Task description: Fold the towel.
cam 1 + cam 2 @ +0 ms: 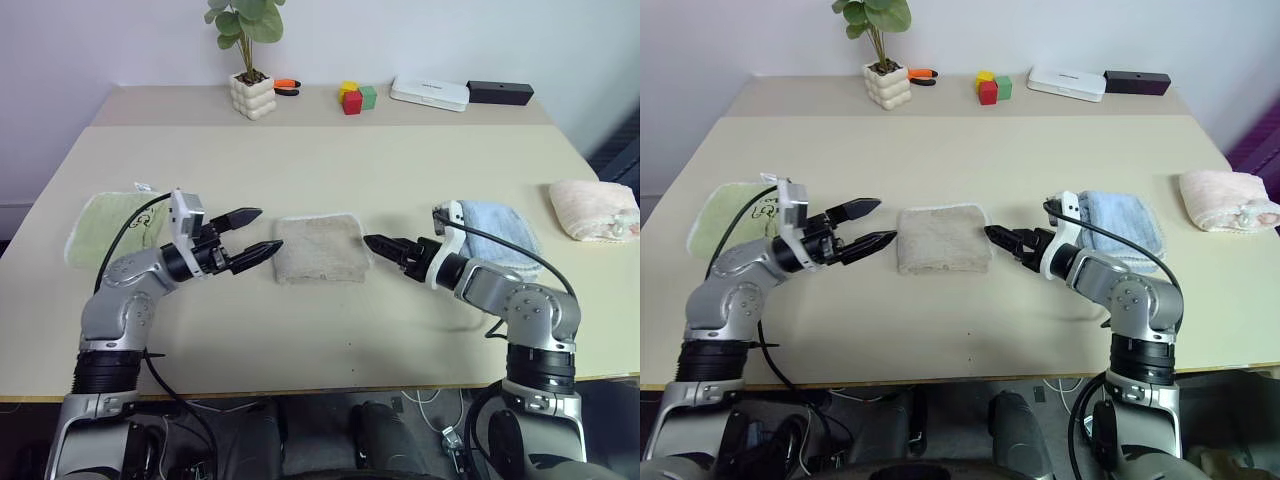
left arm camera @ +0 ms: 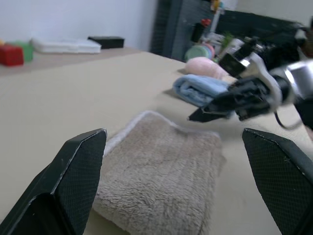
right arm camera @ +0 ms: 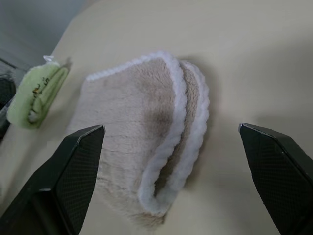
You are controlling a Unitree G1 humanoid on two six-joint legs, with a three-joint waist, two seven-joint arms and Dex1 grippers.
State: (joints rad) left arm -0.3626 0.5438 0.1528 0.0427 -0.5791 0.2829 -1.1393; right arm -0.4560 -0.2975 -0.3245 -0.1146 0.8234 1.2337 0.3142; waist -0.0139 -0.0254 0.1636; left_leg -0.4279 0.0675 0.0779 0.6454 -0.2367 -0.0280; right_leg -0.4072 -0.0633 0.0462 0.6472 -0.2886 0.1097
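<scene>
Between both grippers: towel (image 1: pixel 318 248) folded flat, long axis left-right.

Folded beige terry towel (image 1: pixel 943 239) lay between two open grippers
Left gripper (image 1: pixel 866 225) and right gripper (image 1: pixel 992 234) flanked it on the tan table (image 1: pixel 960 150)

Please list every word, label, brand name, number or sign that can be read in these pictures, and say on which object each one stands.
No text can be read with certainty.
Light green towel: dark marks near its edge, too small to read.
White flat box at the back of the table: a faint line of print on top, too small to read.
Beige towel, light blue towel, black box: no text seen.
</scene>
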